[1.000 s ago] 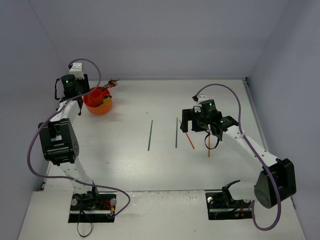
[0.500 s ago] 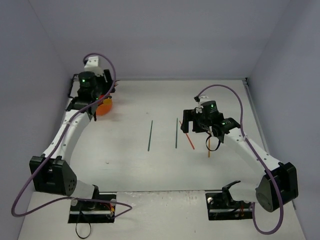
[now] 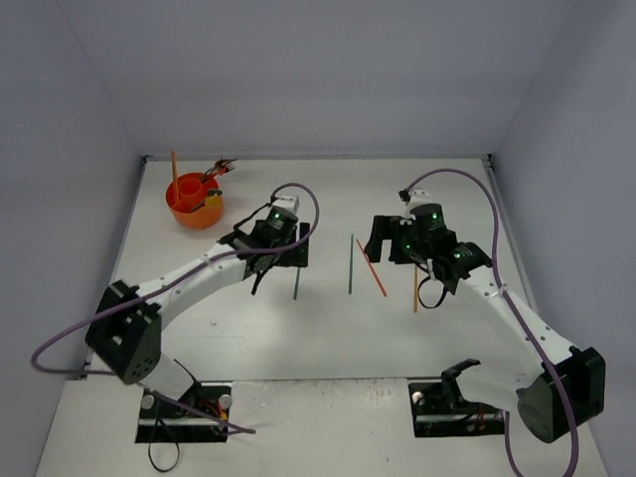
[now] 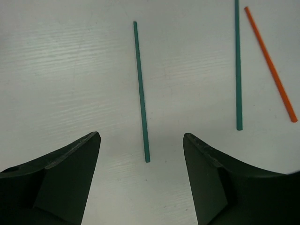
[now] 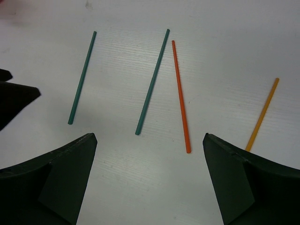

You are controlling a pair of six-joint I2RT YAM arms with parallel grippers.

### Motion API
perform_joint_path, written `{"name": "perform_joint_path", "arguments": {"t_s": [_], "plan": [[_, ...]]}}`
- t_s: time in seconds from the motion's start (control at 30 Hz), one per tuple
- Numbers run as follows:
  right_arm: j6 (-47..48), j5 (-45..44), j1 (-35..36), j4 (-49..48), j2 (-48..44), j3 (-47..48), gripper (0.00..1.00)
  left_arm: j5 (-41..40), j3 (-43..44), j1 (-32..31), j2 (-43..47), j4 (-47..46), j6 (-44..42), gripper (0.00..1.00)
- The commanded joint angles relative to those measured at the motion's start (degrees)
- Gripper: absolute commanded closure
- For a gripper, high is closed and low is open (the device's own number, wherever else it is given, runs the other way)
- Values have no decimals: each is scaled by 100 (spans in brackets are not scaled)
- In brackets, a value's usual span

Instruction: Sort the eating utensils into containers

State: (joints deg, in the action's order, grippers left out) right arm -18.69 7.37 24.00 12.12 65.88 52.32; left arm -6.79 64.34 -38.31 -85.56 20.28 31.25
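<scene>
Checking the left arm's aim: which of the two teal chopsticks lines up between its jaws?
The teal chopstick lying alone, farthest left; the other teal chopstick lies close beside the orange chopstick.

Your white table (image 3: 248,328) carries a faint, fine grain across its surface. The left teal chopstick (image 4: 141,91) and the right teal chopstick (image 4: 238,65) are the same plain dark teal. The orange chopstick (image 5: 180,96) is a bright orange-red, and the gold chopstick (image 5: 262,115) a yellow-amber. Your cup (image 3: 194,217) is orange-red, matching the orange stick (image 3: 174,171) in it. The left gripper (image 4: 140,135) and right gripper (image 5: 150,135) are near-black, and the cables (image 3: 442,171) are purple.
</scene>
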Motion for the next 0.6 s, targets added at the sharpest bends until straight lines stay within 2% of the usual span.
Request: {"name": "perform_joint_path", "arguments": {"t_s": [0.0, 0.2, 0.4, 0.57], "plan": [[-119, -169, -36, -56, -307, -114, 5, -146, 431, -174, -600, 102, 484, 32], [-166, -165, -42, -10, -539, -288, 5, 44, 762, -247, -1427, 373, 571, 36], [-234, -168, -39, -1, -712, -383, 5, 49, 899, -265, -1893, 583, 690, 52], [-196, -209, -45, 28, -785, -407, 5, -10, 1044, -265, -2149, 775, 748, 61]]}}
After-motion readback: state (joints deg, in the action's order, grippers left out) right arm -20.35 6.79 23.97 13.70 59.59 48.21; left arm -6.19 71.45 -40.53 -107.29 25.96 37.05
